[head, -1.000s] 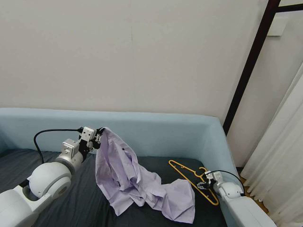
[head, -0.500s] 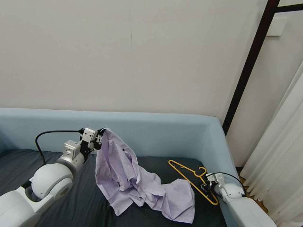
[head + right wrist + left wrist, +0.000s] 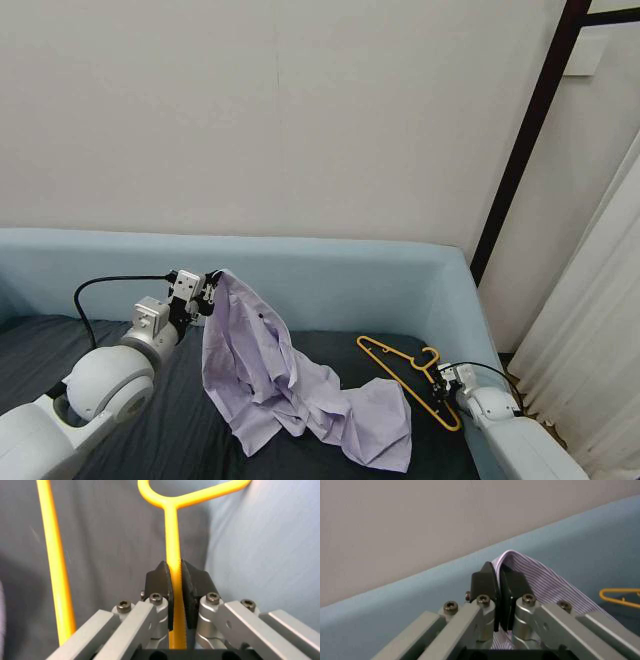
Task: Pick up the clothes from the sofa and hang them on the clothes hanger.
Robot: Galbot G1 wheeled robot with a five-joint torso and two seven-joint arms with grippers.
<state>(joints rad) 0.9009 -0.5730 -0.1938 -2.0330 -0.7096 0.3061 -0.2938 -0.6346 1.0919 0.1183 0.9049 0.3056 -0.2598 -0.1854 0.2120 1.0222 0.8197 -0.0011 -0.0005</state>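
A lilac striped shirt (image 3: 270, 375) hangs from my left gripper (image 3: 208, 292), which is shut on its top edge above the dark sofa seat; the lower part trails across the cushion. In the left wrist view the black fingers (image 3: 487, 583) pinch the shirt (image 3: 547, 583) fabric. An orange clothes hanger (image 3: 405, 375) lies on the seat at the right. My right gripper (image 3: 441, 388) is shut on one of its bars, and in the right wrist view the orange hanger (image 3: 172, 536) bar runs between the closed fingers (image 3: 160, 583).
The light blue sofa backrest (image 3: 330, 275) runs behind, with its right arm (image 3: 462, 300) beside the hanger. A dark vertical pole (image 3: 525, 140) and a white curtain (image 3: 590, 350) stand at the right. The dark seat cushion (image 3: 60, 340) lies bare at the left.
The right gripper and the hanger have shifted slightly to the right and up. The left gripper still holds the shirt up in nearly the same place.
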